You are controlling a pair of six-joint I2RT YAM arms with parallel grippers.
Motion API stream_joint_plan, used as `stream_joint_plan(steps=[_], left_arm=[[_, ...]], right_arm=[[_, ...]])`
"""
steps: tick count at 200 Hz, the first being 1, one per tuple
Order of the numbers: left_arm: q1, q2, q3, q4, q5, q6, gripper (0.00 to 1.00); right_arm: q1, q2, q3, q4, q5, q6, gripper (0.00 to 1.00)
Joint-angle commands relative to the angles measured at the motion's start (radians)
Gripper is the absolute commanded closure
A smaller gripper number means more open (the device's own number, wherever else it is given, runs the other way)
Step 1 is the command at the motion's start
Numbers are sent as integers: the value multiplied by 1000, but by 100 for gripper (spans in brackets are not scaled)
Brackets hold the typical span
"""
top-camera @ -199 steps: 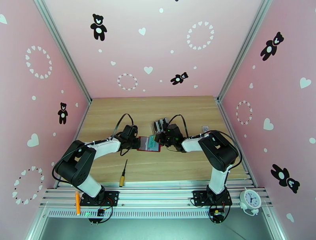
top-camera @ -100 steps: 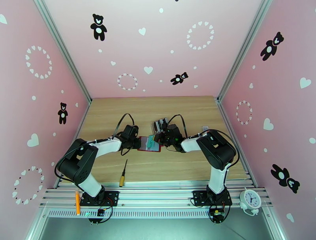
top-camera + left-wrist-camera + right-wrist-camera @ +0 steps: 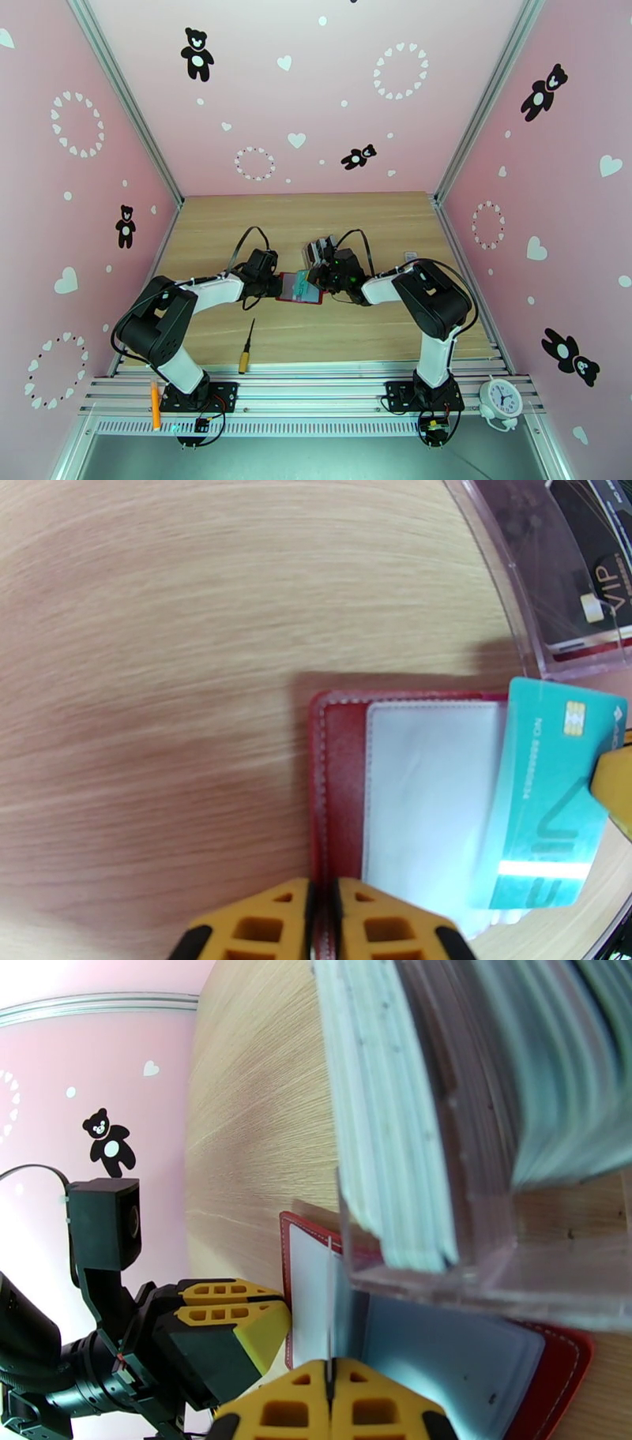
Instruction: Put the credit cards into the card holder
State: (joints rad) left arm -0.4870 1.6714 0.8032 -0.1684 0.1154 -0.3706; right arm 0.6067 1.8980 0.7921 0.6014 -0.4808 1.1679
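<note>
The card holder (image 3: pixel 340 756) lies open on the tabletop (image 3: pixel 158 677), just beside a clear rack (image 3: pixel 513 583). The left pincer (image 3: pixel 322 892) looks nipped shut on its edge. The right pincer (image 3: pixel 330 1372) is closed on a teal credit card (image 3: pixel 545 796), which is tilted over the holder.

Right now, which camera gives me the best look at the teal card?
Left wrist: the teal card shows its face, chip and lettering, over the open card holder. Top external gives a small teal patch between the arms. Right wrist sees it edge-on, a thin sliver above the right pincer.
</note>
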Motion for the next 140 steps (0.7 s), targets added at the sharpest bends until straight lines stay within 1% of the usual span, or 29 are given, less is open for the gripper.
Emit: stream_joint_plan(steps=[1,79,140], left_arm=[[-5,34,5,-17,18,-13,83],[-5,37,5,-22,12,-13,83],[-5,34,4,-25,3,-12,83]], right_arm=[[16,9,-29,-37,-1,19,100],[34,1,-33,-77,-12,8,100],[47,9,3,-166,-39,-34,100]])
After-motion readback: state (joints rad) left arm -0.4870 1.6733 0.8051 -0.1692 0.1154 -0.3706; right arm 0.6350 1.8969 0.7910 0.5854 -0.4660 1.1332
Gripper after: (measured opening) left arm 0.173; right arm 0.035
